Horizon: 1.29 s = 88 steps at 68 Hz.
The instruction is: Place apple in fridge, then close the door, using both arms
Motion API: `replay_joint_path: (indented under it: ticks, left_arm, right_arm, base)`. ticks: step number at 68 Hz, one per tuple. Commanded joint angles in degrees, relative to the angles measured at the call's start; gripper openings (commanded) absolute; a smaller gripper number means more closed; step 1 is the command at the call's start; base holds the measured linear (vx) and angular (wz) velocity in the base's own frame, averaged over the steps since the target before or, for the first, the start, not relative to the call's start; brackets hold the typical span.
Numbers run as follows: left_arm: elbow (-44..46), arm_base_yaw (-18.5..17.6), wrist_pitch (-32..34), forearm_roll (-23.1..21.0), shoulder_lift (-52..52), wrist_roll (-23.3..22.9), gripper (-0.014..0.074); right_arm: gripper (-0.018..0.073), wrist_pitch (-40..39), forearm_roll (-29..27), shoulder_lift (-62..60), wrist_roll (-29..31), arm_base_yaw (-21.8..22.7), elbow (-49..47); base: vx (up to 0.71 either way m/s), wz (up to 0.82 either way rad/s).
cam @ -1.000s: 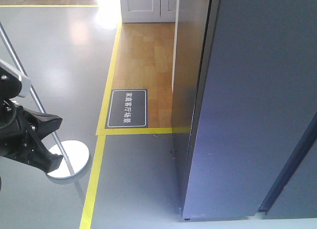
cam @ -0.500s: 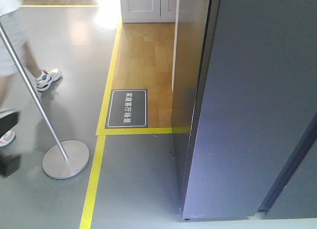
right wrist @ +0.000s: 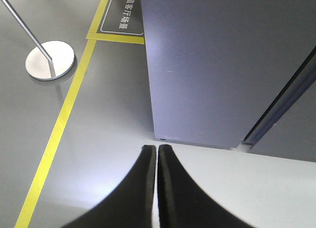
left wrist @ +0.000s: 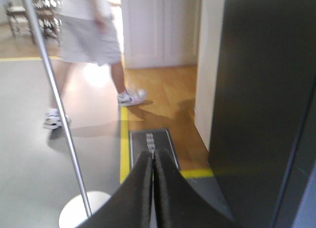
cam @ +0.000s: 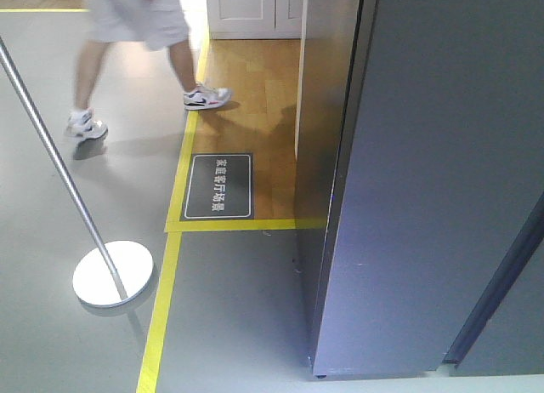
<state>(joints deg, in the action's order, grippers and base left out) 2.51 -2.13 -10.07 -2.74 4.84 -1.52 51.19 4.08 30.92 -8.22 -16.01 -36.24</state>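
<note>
Fridge: the fridge (cam: 442, 189) fills the right half of the front view as a tall dark grey slab; only its outside shows, no white interior and no shelves anywhere.
Door: the door (right wrist: 217, 65) reads as shut, its flat grey face taking up the upper right of the right wrist view, with a dark seam running diagonally at far right. Whether it is fully latched I cannot tell from these angles.
Apple: no apple appears in any view; it is neither on the floor nor in either gripper. Likely behind the grey panel, though that is a judgement and not something seen.
Left gripper: the left gripper (left wrist: 152, 188) sits at bottom centre of its wrist view, jaws pressed together with only a hairline between them, holding nothing.
Right gripper: the right gripper (right wrist: 157, 188) sits at bottom centre of its view, jaws likewise together and empty, aimed at the fridge's lower corner, apart from it.
Surroundings: a stanchion post (cam: 51, 155) with a round base at lower left of the front view; a person walking (cam: 136, 36) across the upper left; a floor sign (cam: 218, 185) inside yellow floor tape (cam: 161, 308), left of the fridge.
Progress: both steps look done; nothing obvious remains but retreat.
</note>
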Motion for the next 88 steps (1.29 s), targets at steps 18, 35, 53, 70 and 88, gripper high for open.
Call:
replay_joint_path:
  ticks: [18,35,53,70,88]
  left_arm:
    - [-4.6,0.9,8.4,-0.4,-6.5,-0.7,-0.0006]
    - [-4.6,2.3,12.3,-0.4,-6.5,-0.7,-0.0006]
    - [-4.6,4.0,12.3,-0.4,-6.5,-0.7,-0.0006]
    - [-4.6,4.0,12.3,-0.4,-6.4,-0.7,-0.0006]
    - [-4.6,4.0,12.3,-0.4,-6.4,-0.7,-0.0006]
  right_arm:
    - [-0.0003,-3.4,0.4,0.2,0.2,-0.1,-1.4]
    - [-0.0003,-3.5,0.4,0.2,0.2,-0.1,-1.4]
    - [-0.0003,-3.4,0.4,0.2,0.2,-0.1,-1.4]
    - [-0.0003,-3.4,0.3,0.2,0.2,-0.1,-1.4]
    - [-0.0003,-3.4,0.3,0.2,0.2,-0.1,-1.4]
  base:
    - [0.00,0.00]
    - [0.00,0.00]
    - [0.00,0.00]
    - [0.00,0.00]
    - [0.00,0.00]
